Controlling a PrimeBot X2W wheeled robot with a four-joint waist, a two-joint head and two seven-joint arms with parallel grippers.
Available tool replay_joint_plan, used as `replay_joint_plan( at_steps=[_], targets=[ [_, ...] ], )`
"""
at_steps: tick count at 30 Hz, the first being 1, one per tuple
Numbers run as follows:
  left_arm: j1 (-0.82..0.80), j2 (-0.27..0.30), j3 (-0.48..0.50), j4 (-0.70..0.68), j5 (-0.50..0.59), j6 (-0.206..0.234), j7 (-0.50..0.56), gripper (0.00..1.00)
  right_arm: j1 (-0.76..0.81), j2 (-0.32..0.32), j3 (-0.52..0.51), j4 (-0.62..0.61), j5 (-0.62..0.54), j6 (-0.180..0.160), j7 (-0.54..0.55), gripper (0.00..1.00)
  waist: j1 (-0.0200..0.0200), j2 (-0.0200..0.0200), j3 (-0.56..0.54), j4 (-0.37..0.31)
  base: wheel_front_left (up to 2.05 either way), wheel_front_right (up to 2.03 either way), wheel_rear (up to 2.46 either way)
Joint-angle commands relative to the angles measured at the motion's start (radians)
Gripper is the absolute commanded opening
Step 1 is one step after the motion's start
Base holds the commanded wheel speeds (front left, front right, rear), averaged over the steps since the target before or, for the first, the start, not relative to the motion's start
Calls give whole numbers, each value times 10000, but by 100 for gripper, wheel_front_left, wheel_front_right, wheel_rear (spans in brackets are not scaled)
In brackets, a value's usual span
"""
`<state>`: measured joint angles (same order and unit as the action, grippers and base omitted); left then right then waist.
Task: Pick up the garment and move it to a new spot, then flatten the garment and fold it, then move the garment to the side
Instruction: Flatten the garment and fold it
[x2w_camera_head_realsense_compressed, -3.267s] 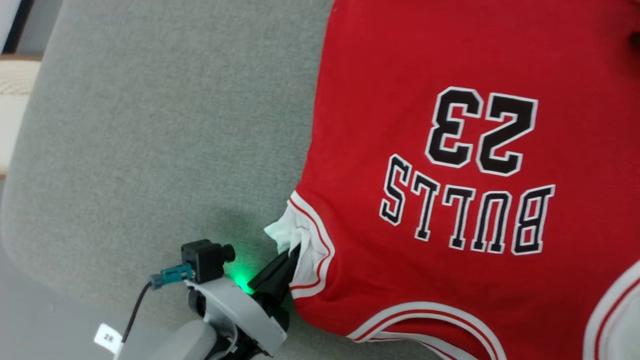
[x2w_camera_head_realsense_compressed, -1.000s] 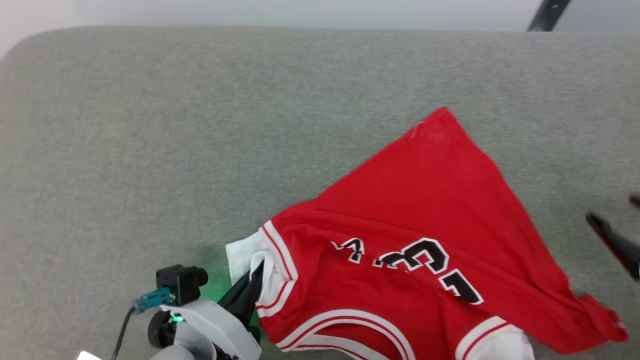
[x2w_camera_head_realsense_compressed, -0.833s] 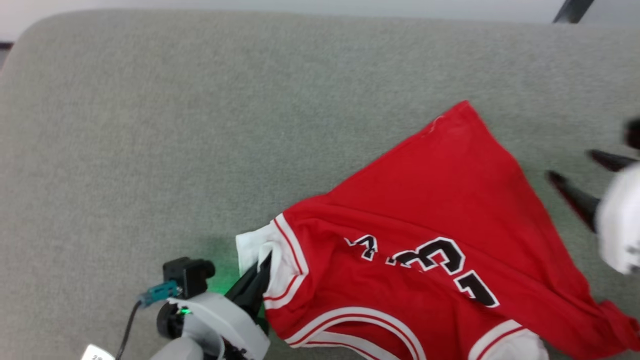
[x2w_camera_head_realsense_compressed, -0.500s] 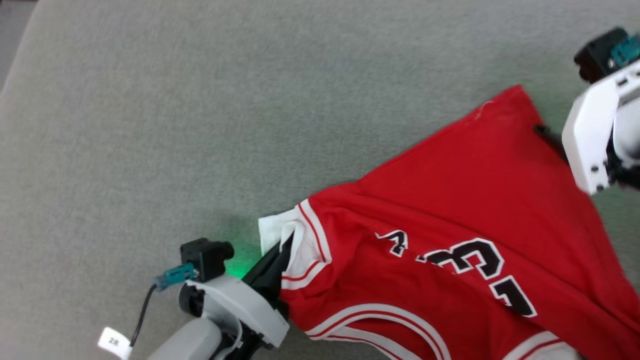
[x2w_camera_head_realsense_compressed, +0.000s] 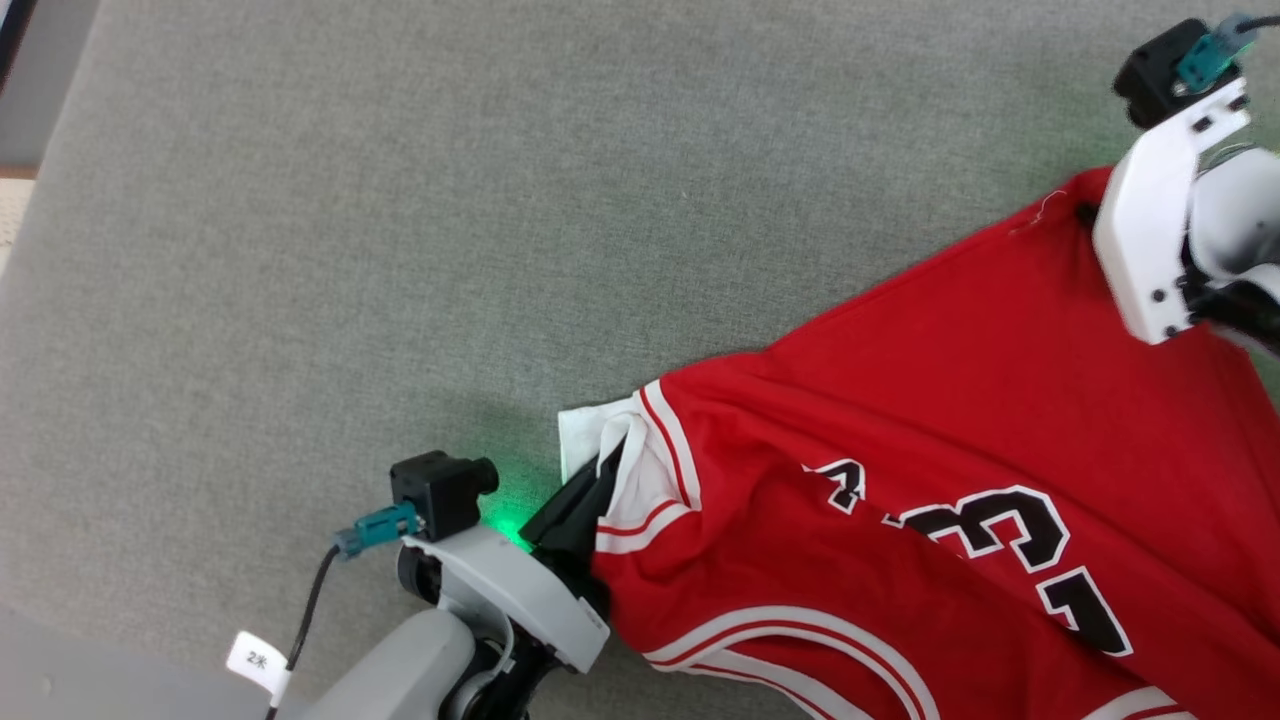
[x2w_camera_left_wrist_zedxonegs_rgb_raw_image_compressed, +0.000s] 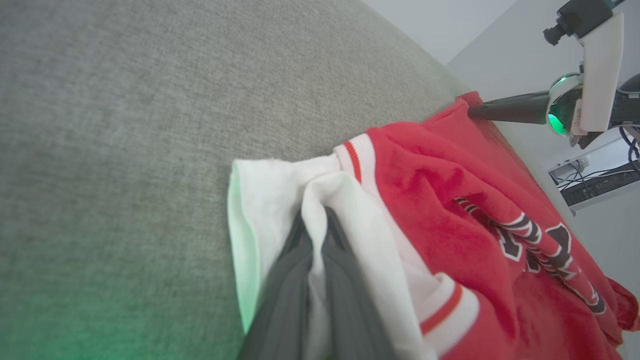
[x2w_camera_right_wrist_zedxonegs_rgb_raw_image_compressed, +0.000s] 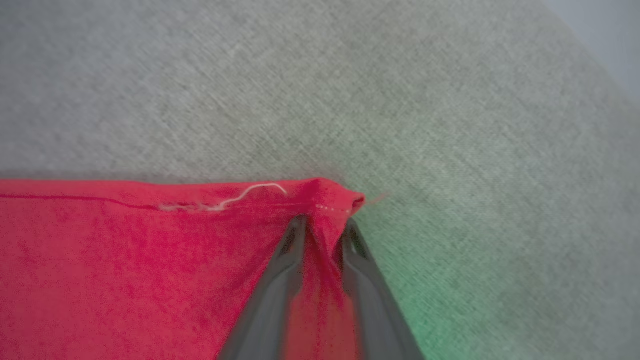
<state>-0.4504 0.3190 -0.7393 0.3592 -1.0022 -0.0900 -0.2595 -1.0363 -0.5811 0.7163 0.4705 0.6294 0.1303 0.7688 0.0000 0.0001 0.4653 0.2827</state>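
The garment (x2w_camera_head_realsense_compressed: 950, 420), a red shirt with white sleeves, white stripe trim and a black-and-white print, lies rumpled on a grey cushion (x2w_camera_head_realsense_compressed: 400, 250). My left gripper (x2w_camera_head_realsense_compressed: 600, 480) is shut on its white sleeve (x2w_camera_left_wrist_zedxonegs_rgb_raw_image_compressed: 280, 195) at the lower middle of the head view. In the left wrist view the dark fingers (x2w_camera_left_wrist_zedxonegs_rgb_raw_image_compressed: 345, 295) pinch the white cloth. My right gripper (x2w_camera_head_realsense_compressed: 1085, 212) at the upper right is closed on the garment's red hem corner (x2w_camera_right_wrist_zedxonegs_rgb_raw_image_compressed: 325, 200). The right wrist view has both fingers (x2w_camera_right_wrist_zedxonegs_rgb_raw_image_compressed: 280, 280) squeezing a fold of red fabric. The print is partly folded under.
Grey cushion surface stretches wide to the left and above the garment. Its rounded edge (x2w_camera_head_realsense_compressed: 55, 150) and floor show at the far left. In the left wrist view, a pale wall and a device with cables (x2w_camera_left_wrist_zedxonegs_rgb_raw_image_compressed: 595, 182) lie beyond the cushion.
My right gripper came in from the right, open, reached the garment's far red corner and closed on it. My left gripper kept its hold on the white sleeve. The camera shifted.
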Motion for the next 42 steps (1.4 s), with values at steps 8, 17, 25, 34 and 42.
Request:
replay_joint_plan(
  at_steps=[8,17,25,34,42],
  targets=[
    [19,402,584,131,-88,68,2,0,214,44,-635,1081,761,-5,-1973,0,0,-1,-649,-537,0,0,0],
    [-1429,790,965,259,139,223,370,0,403,-285,-2293,1937,1037,-5,-3497,0,0,-1,-465,-1428,0,0,0],
    [-5026,719,1728,1817,-150,-90,1058,0,-1056,565,-3845,2935,379,-5,-5393,0,0,-1,-188,-2082,0,0,0],
    [-9897,762,2513,4792,13,-287,700,0,-4279,1694,-5437,4398,-721,-13,-7596,0,0,-1,59,-2620,0,0,0],
    [-12343,685,3163,6191,-21,-366,-20,0,-6003,2113,-5766,5459,-1311,-31,-8663,0,0,-1,-343,-2926,0,0,0]
  ],
)
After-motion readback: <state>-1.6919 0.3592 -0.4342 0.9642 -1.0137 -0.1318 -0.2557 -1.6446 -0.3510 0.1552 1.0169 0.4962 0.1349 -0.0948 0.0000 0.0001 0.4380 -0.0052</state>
